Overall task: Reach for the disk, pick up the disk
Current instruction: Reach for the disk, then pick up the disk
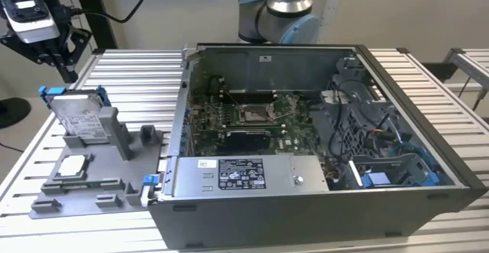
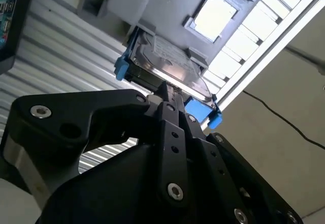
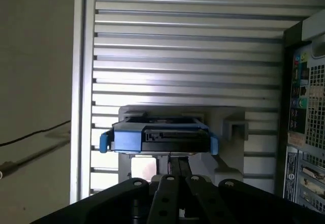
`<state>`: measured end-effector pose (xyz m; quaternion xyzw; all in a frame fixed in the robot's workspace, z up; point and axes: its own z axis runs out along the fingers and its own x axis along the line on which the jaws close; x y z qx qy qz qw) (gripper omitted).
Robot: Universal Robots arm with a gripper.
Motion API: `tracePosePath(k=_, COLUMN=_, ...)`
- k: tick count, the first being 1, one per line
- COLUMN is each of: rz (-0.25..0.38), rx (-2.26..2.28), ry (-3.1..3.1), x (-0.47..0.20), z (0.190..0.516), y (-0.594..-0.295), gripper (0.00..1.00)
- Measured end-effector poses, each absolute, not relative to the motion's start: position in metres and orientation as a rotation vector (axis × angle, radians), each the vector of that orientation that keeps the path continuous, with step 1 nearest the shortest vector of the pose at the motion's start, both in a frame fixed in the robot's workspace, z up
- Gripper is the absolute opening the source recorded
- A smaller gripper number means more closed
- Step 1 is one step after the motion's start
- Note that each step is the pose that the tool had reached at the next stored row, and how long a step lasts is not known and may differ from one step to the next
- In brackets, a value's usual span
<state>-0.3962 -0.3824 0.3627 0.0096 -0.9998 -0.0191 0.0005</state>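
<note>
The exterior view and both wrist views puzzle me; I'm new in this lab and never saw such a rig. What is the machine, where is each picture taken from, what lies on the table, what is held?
The machine is a robot arm ending in a gripper, a two-fingered clamp. The exterior view comes from a camera off the arm. Both wrist views come from cameras riding near the gripper. On the slatted metal table lie an open computer case and a grey holder. In the holder the disk, a silver hard drive with blue rails, stands upright, and a small square chip lies flat. The gripper hangs above the disk, apart from it, looks shut and holds nothing.
</note>
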Motion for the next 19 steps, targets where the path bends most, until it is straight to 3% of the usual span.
tracePosePath(k=19, rz=-0.06, rx=0.029, ry=-3.128, x=-0.401, z=0.356, y=-0.37, gripper=0.0)
